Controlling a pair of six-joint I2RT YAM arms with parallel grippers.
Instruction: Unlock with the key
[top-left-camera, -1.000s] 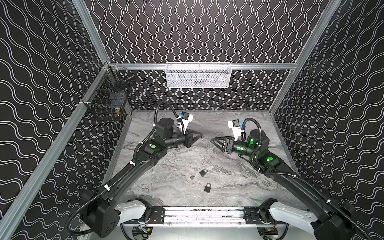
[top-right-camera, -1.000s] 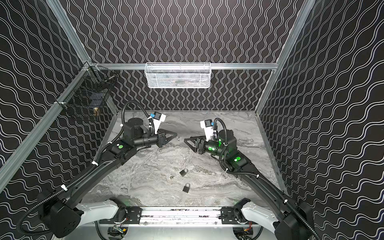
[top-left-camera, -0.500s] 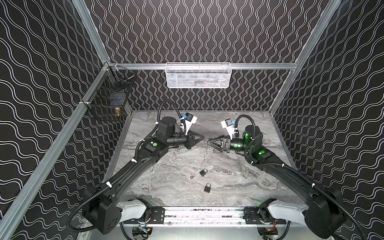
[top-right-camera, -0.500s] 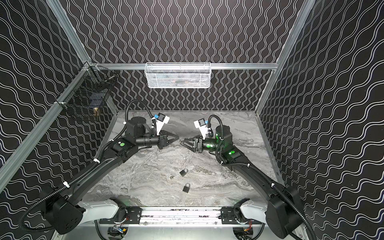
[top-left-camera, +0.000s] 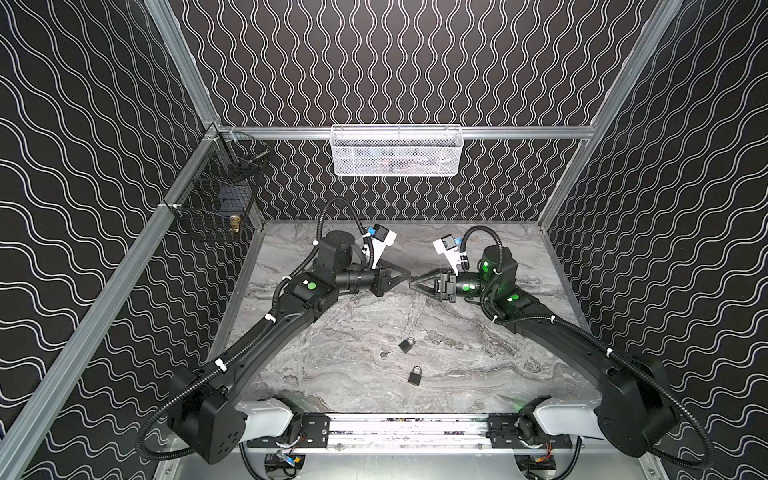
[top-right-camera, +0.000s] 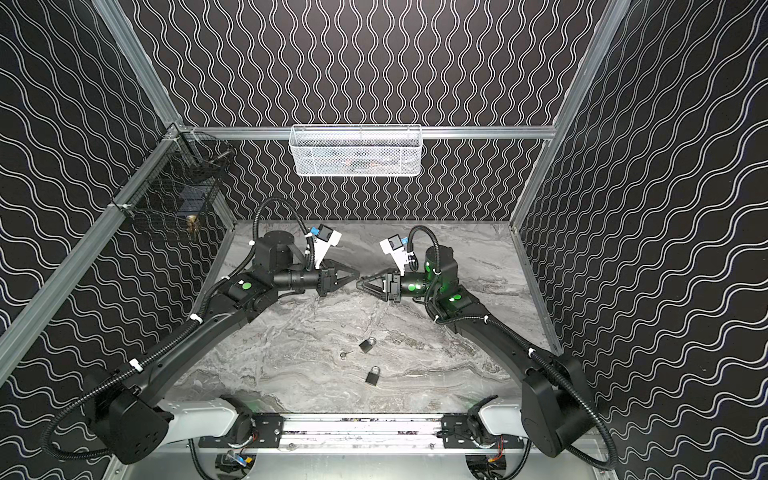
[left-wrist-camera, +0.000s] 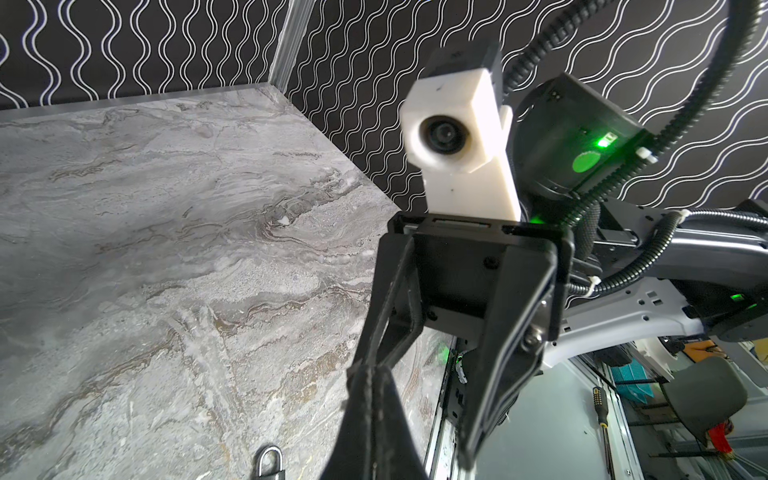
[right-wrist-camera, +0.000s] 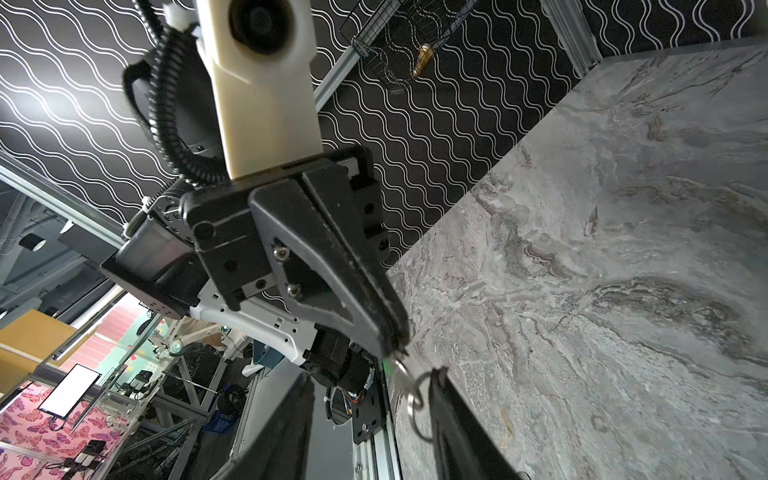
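Note:
In both top views my left gripper (top-left-camera: 409, 275) and right gripper (top-left-camera: 411, 285) meet tip to tip above the back middle of the marble table (top-left-camera: 332, 374). My left gripper (left-wrist-camera: 369, 372) is shut. In the right wrist view a small silver key (right-wrist-camera: 400, 366) sticks out of its tips, and the key's ring (right-wrist-camera: 415, 401) hangs against one right finger (right-wrist-camera: 451, 419). My right gripper (right-wrist-camera: 372, 374) stands open around the key. Two black padlocks (top-left-camera: 407, 344) (top-left-camera: 414, 375) lie shut on the table nearer the front. One padlock (left-wrist-camera: 269, 461) also shows in the left wrist view.
A second small silver key (top-left-camera: 385, 354) lies beside the padlocks. A white mesh basket (top-left-camera: 397, 151) hangs on the back wall. A black wire basket (top-left-camera: 216, 203) hangs on the left rail. Patterned walls close in three sides.
Both arms have moved toward each other until the fingertips meet. My right gripper's jaws have narrowed around the key. The padlocks have not moved.

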